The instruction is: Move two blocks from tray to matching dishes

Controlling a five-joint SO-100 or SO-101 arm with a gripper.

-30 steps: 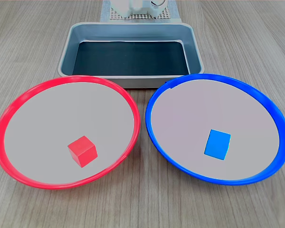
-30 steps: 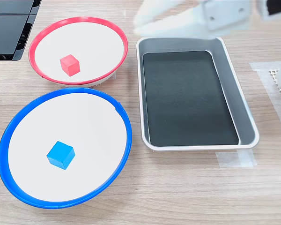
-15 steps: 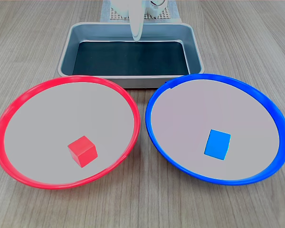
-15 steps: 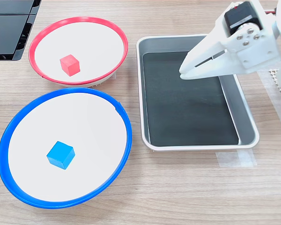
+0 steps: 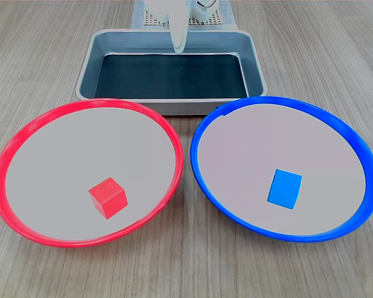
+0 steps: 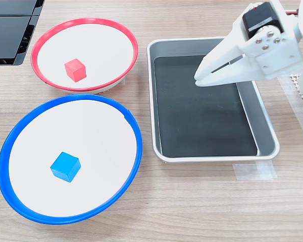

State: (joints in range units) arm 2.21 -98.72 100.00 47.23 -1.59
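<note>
The red block (image 5: 108,197) (image 6: 75,69) lies inside the red-rimmed dish (image 5: 25,133) (image 6: 86,22). Inside the blue-rimmed dish (image 5: 336,118) (image 6: 65,103) rests the blue block (image 5: 285,188) (image 6: 65,167). The grey tray (image 5: 90,56) (image 6: 265,121) holds nothing on its dark bottom. My white gripper (image 5: 178,46) (image 6: 198,79) hovers over the tray's far part, its jaws shut with nothing between them.
A white perforated base mat (image 5: 150,20) (image 6: 300,85) lies behind the tray under the arm. A black object (image 6: 12,30) sits at the second exterior view's top left. Tape (image 6: 255,171) marks the wooden table by the tray.
Since a second ago the gripper has swung down from beyond the tray to hang over it. In the last half second it has barely moved. Blocks and dishes are unmoved.
</note>
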